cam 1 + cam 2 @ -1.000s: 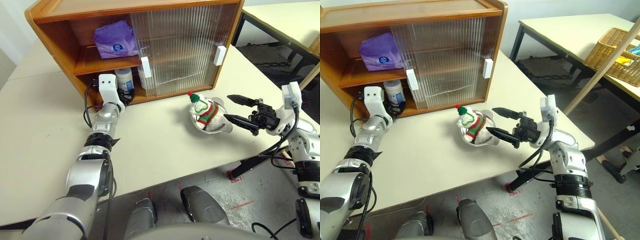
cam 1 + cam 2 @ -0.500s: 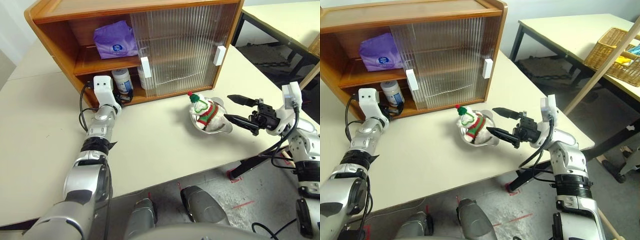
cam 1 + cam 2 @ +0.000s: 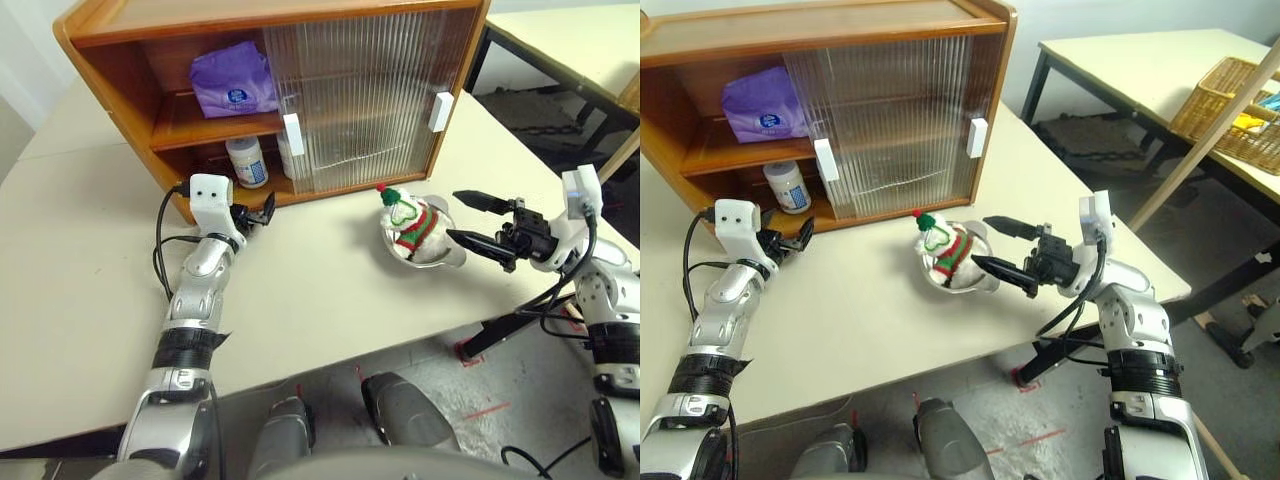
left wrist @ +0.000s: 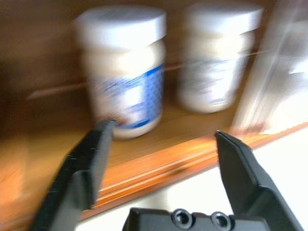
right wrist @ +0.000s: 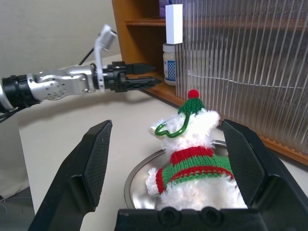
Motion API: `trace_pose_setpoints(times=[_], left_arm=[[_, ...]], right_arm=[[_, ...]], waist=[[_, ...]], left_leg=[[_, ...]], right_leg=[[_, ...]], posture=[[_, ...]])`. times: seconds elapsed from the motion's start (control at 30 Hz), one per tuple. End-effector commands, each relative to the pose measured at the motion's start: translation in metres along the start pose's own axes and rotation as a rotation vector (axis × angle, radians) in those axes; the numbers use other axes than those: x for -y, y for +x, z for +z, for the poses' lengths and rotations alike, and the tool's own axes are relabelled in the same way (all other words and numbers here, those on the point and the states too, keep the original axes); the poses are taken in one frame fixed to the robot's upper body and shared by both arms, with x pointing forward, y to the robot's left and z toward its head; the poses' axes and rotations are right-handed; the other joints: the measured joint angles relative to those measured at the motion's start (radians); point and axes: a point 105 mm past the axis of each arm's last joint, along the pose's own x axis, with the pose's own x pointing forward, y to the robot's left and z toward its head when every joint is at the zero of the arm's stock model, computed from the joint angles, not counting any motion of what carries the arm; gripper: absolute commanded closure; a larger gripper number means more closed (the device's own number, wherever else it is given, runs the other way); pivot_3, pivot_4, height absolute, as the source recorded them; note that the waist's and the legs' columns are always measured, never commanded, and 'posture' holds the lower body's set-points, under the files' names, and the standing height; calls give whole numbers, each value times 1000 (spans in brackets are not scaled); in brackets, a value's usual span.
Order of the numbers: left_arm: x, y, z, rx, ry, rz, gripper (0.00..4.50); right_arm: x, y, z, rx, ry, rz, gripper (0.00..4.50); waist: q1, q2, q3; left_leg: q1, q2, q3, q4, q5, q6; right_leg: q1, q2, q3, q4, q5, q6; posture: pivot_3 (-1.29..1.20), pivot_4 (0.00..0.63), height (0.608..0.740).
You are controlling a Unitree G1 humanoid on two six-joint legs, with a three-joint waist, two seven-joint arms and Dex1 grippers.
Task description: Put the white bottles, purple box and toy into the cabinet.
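A wide cream-topped table (image 3: 90,250) fills the foreground, evenly lit. Beyond its far corner stands a second pale table (image 3: 1130,55) on dark legs, carrying a woven wicker basket (image 3: 1230,105) near its edge. A slanted wooden pole (image 3: 1200,140) crosses in front of that basket. The floor (image 3: 1080,135) is grey concrete, with short red tape marks (image 3: 485,410) below the near table.

A robotics laboratory or test room. A plain cream laminate tabletop (image 3: 90,260) carries an orange-brown wooden cabinet (image 3: 110,25) at 12 o'clock as a staged prop. At 2 o'clock, a second cream table on black metal legs (image 3: 1120,50) bears a woven wicker basket (image 3: 1230,100). Below lies a bare grey concrete floor with red tape marks (image 3: 1040,437).
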Motion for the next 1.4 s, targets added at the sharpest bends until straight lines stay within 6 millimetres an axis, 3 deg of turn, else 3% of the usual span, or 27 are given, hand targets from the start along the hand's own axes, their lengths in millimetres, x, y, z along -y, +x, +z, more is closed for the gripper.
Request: trace_pose_setpoints(times=[0.03,0.1,0.2,0.33,0.5,0.8,1.07,1.23,1.4], left_arm=[[26,-5,15,92,-5,-166,1350],[38,-6,27,151,-2,-238,2069],[75,-7,52,284,82,-452,3170],[90,1,67,361,69,-493,4480],[97,18,74,378,82,-481,4480],[86,37,91,421,268,-359,4480],[69,46,99,422,266,-213,4480],[50,48,107,439,168,-111,4480],[32,44,104,415,183,-50,4480]], right_arm=[[-2,0,1,1,-5,13,0],[-1,0,1,0,-6,13,0],[-1,1,1,3,-10,13,0],[-1,3,2,9,-16,15,0],[0,1,3,7,-24,10,0],[1,3,4,10,-32,8,0],[0,6,4,8,-30,20,0],[0,8,3,7,-29,25,0],[1,9,3,8,-30,26,0]], waist=[[4,0,0],[5,0,0],[12,0,0],[21,0,0],[20,1,0],[7,1,-1],[-1,1,0],[-1,1,0],[-2,1,0]], left_leg=[[0,0,-2,0,0,0],[0,5,-5,-1,0,0],[-1,5,-7,-1,0,0],[-2,4,-7,-1,-1,0],[-2,5,-7,-1,-1,0],[-2,4,-3,-1,0,1],[-2,-2,2,-1,0,7],[-2,-4,2,-1,1,9],[-1,-4,2,-1,1,9]], right_leg=[[0,-1,1,0,0,0],[0,-4,2,0,-1,-1],[-1,-9,0,0,-1,-1],[-2,-10,-1,0,-1,-2],[-2,-10,-1,0,-1,-2],[-2,-8,-3,0,-2,0],[-1,-11,-3,0,-2,5],[-1,-12,-2,0,-2,6],[-1,-12,-2,0,-2,6]], posture=[[-290,100,740],[-288,99,740],[-288,96,740],[-293,93,740],[-302,83,740],[-316,72,740],[-302,77,740],[-292,79,740],[-290,80,740]])
